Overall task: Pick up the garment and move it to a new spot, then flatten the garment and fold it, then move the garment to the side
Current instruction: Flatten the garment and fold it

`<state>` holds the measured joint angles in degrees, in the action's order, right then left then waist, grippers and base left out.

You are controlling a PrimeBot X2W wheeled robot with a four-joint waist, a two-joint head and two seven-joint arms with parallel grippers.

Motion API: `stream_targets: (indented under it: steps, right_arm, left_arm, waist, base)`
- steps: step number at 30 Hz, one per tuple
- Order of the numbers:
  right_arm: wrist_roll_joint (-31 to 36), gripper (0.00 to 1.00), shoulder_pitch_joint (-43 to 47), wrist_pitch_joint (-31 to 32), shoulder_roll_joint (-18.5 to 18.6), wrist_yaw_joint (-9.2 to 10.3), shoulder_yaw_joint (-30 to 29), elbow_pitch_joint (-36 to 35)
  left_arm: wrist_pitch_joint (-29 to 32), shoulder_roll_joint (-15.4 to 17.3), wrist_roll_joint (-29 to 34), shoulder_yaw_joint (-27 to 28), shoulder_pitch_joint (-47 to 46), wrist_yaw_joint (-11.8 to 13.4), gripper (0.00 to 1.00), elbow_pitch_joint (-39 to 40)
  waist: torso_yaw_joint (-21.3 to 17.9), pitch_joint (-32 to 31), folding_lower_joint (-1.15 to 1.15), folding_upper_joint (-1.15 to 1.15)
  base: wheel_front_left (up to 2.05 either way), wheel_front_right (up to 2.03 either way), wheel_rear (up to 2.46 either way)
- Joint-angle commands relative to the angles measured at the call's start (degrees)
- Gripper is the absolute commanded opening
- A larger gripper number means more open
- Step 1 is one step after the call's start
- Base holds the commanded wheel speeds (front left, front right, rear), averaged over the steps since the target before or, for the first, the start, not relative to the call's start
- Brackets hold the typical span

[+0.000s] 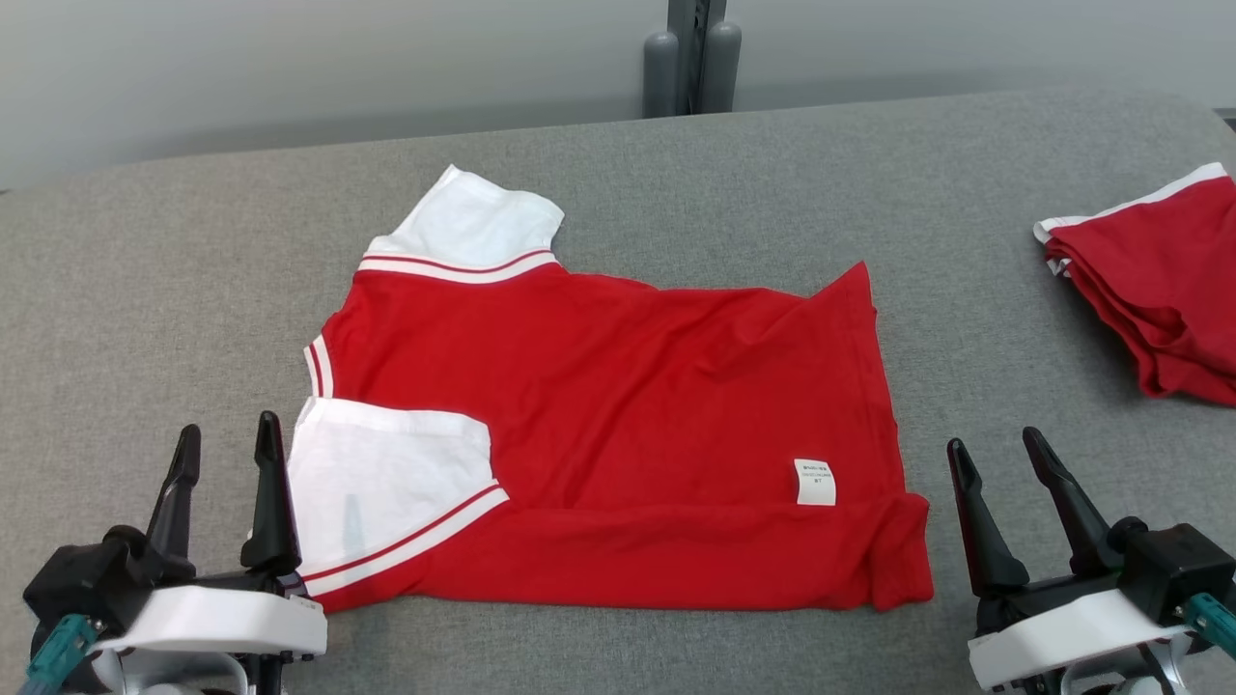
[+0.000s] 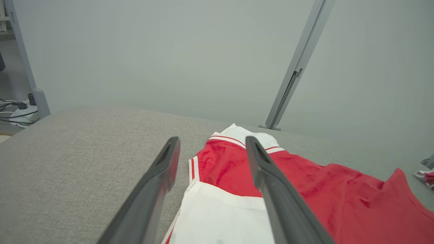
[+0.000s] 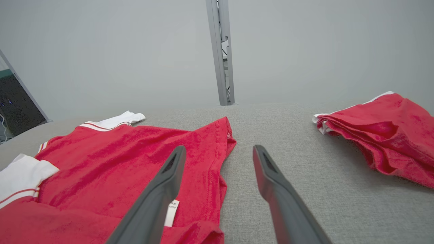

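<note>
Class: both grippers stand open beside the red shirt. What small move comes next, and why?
Probably reach the left gripper and right gripper to the far edge of the shirt: the near side is folded in, the far sleeve lies unfolded.

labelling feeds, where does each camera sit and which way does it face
Head view: on the head, looking forward and down at the table and red garment; left gripper lower left, right gripper lower right.
Left wrist view: on the left wrist, looking along its fingers at the garment's white sleeves.
Right wrist view: on the right wrist, looking along its fingers past the garment's hem toward a second red garment.
Shared: all three show the garment.
</note>
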<state>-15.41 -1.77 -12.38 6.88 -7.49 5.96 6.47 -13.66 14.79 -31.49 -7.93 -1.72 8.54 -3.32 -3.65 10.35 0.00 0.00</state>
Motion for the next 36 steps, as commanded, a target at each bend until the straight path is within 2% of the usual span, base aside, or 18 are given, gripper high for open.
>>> stream_targets:
  steps: [1,10,14,28,36]
  right_arm:
    - [0.87,1.00,0.57,-0.42,-0.14,-0.01,-0.38,-0.37]
    - [4.86,1.00,4.20,-1.34,-2.10,-0.01,-1.88,-2.50]
    - [4.99,1.00,5.94,-0.95,-2.59,-0.01,-2.16,-2.52]
    - [4.27,1.00,6.53,-0.12,-3.35,-0.01,-1.44,-2.16]
    - [3.97,1.00,5.72,0.97,-3.36,-0.01,0.15,1.59]
  left_arm:
    - [-0.41,-0.29,0.32,0.63,0.69,0.47,1.00,0.49]
    - [-1.57,-3.07,5.18,3.38,8.94,2.05,1.00,3.14]
    - [-1.46,-3.87,6.00,2.70,12.20,1.47,1.00,1.82]
    - [0.49,-2.12,5.65,1.87,11.51,0.58,1.00,-0.55]
    - [4.37,-1.66,4.19,0.80,9.76,-0.45,1.00,-4.91]
  waist:
    - [0.07,-0.92,0.00,0.00]
    - [-0.38,-5.88,0.00,0.00]
    - [-0.51,-7.08,0.00,0.00]
    - [-0.99,-7.18,0.00,0.00]
    - [-1.06,-4.92,0.00,0.00]
  base:
    - [0.00,0.00,0.00]
    - [0.00,0.00,0.00]
    - [0.00,0.00,0.00]
    - [0.00,0.00,0.00]
    - [0.00,0.00,0.00]
